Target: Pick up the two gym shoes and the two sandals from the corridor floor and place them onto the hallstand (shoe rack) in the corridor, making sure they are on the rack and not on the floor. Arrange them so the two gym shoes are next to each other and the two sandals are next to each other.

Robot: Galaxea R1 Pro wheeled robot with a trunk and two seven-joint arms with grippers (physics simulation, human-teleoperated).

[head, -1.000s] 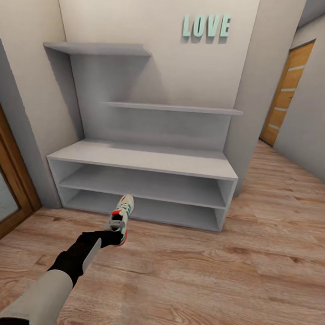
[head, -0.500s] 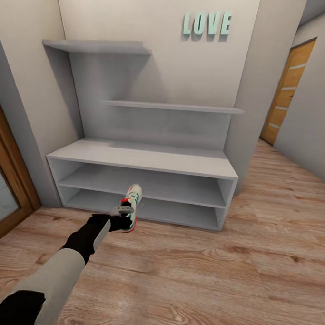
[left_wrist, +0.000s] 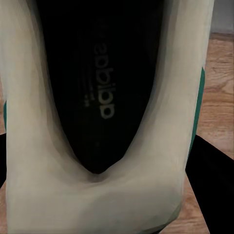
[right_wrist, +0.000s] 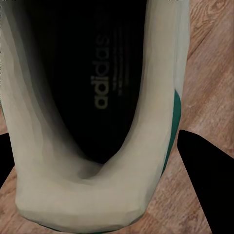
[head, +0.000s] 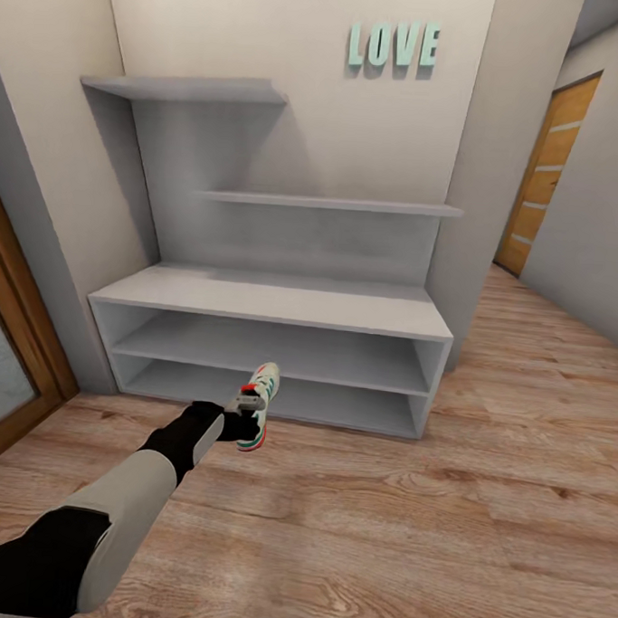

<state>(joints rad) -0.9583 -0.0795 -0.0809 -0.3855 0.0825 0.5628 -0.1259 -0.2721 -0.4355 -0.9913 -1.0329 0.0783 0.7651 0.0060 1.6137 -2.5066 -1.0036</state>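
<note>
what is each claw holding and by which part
The left claw holds a gym shoe by its heel end. The right claw grips a second gym shoe, also at the heel.

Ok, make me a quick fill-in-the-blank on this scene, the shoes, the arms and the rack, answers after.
1. The left gripper holds a gym shoe in front of the hallstand's ____ shelf level.
2. Each wrist view looks into a sneaker's dark ____.
3. The wall letters above the hallstand spell ____.
4. The corridor floor is made of ____ planks.

Answers: bottom; inside; LOVE; wood
</note>
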